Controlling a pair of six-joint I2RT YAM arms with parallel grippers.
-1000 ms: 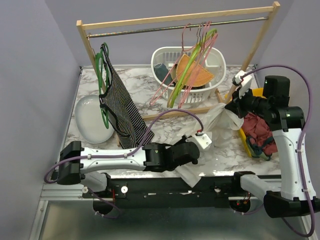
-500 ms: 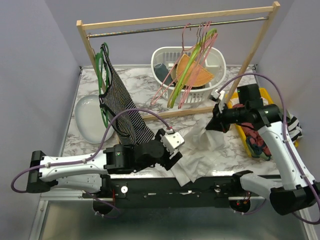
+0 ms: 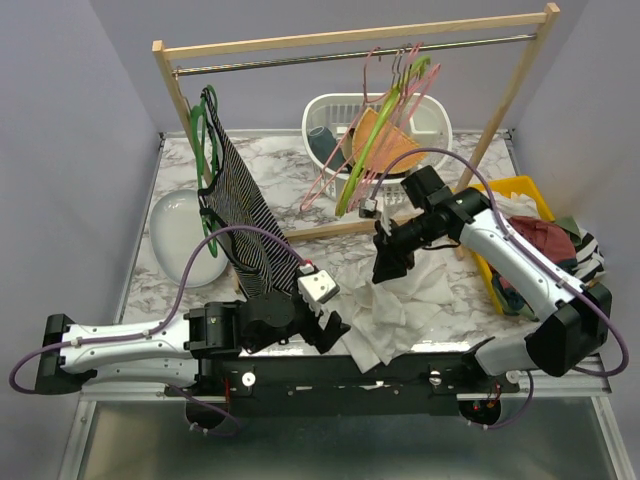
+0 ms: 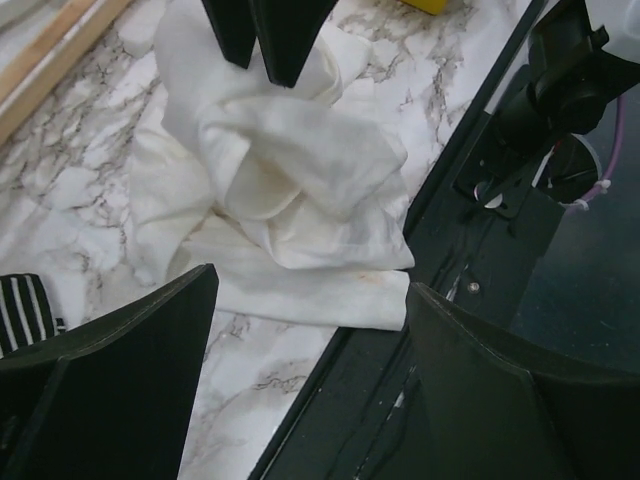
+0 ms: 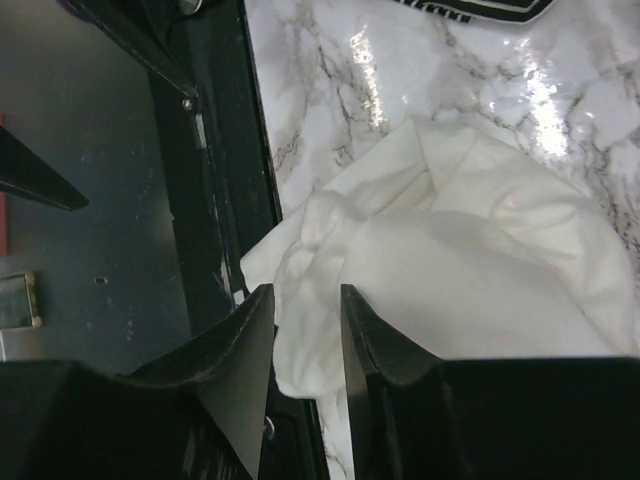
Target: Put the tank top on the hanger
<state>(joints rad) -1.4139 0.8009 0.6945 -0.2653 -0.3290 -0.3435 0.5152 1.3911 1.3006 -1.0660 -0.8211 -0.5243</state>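
- Top view: the right gripper [image 3: 388,268] covers the upper folds of the tank top [image 3: 405,315], which lies as a crumpled white heap at 5 o'clock on the marble table [image 3: 285,172]. The thin pink wire hanger [image 3: 325,180] hangs at 12 o'clock, partly overlapped by other hangers.
- Left wrist: the left gripper [image 4: 310,290] is spread wide and empty. The cloth beyond it is soft and creased.
- Right wrist: the dark fingers [image 5: 240,360] are nearly together, holding nothing, with the cloth beyond them.
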